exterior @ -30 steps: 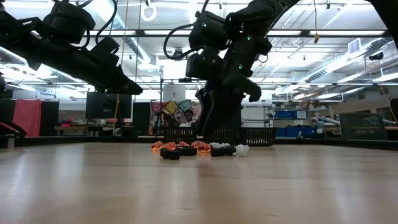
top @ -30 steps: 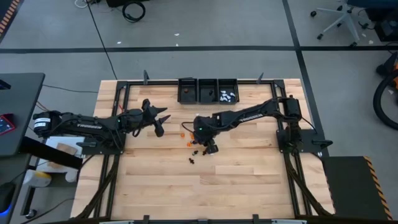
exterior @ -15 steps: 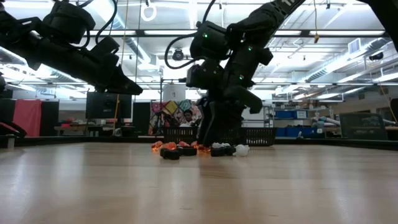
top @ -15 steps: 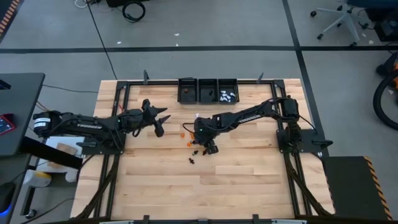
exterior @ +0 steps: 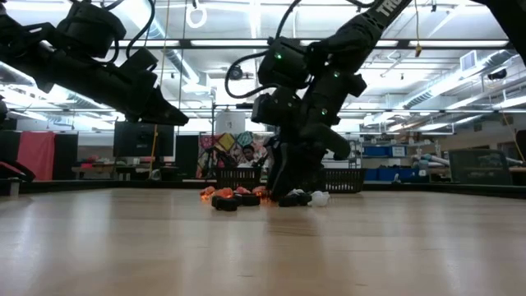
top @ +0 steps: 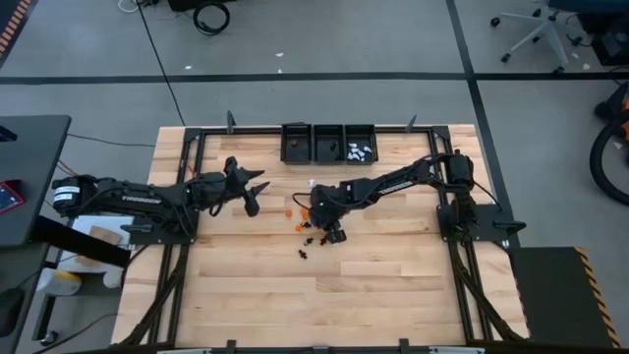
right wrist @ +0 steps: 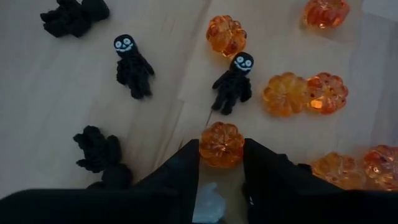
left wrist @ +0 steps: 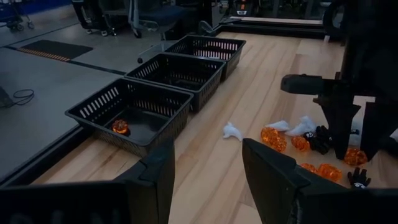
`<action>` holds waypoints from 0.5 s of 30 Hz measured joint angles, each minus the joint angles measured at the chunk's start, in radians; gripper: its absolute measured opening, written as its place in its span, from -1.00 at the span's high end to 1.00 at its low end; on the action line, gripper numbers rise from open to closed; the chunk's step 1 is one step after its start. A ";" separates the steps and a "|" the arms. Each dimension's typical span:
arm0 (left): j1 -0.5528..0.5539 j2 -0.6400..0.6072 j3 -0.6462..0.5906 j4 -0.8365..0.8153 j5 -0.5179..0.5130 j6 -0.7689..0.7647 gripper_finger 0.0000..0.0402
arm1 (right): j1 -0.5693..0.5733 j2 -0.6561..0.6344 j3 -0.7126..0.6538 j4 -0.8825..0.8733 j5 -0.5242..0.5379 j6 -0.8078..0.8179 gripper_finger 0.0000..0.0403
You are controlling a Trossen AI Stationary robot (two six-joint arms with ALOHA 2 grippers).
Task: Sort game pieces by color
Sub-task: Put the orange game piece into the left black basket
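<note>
The game pieces lie in a loose pile [top: 298, 222] mid-table: orange pumpkins [right wrist: 221, 144], black skeleton figures [right wrist: 230, 79] and white pieces [left wrist: 232, 131]. My right gripper [right wrist: 221, 152] points down into the pile [exterior: 238, 197]. Its fingers stand a narrow gap apart, on either side of a white piece [right wrist: 209, 200], with an orange pumpkin at their tips. My left gripper [left wrist: 208, 155] is open and hangs above the table left of the pile [top: 252, 193]. My right gripper comes at the pile from above, pointing down, with the white piece between its fingers [right wrist: 180, 180] and the pumpkin at their tips. Whether the fingers touch either piece, I cannot tell.
Three black bins [top: 329, 143] stand in a row at the far edge. The left one holds an orange piece [left wrist: 120, 127], the right one white pieces [top: 360, 151]. A few black pieces [top: 304, 253] lie nearer. A person shows far behind the table [exterior: 246, 154].
My right gripper has come down onto the pile, and its wrist has sunk closer to the table. The left arm has kept still.
</note>
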 joint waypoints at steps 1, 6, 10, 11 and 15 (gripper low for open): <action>0.000 0.000 0.000 0.000 0.000 0.000 0.17 | -0.002 0.000 0.000 0.000 -0.006 0.001 0.36; 0.000 0.000 0.000 0.001 0.000 0.000 0.17 | -0.002 0.000 -0.002 0.010 -0.007 0.004 0.46; 0.000 0.000 0.000 -0.004 0.000 -0.006 0.17 | -0.002 0.003 -0.002 0.040 -0.006 0.026 0.55; 0.000 0.000 0.000 -0.006 0.000 -0.006 0.17 | -0.005 0.003 -0.002 0.044 -0.006 0.027 0.56; 0.000 0.000 0.000 -0.006 0.000 0.000 0.17 | -0.018 -0.001 -0.002 0.054 -0.005 0.029 0.57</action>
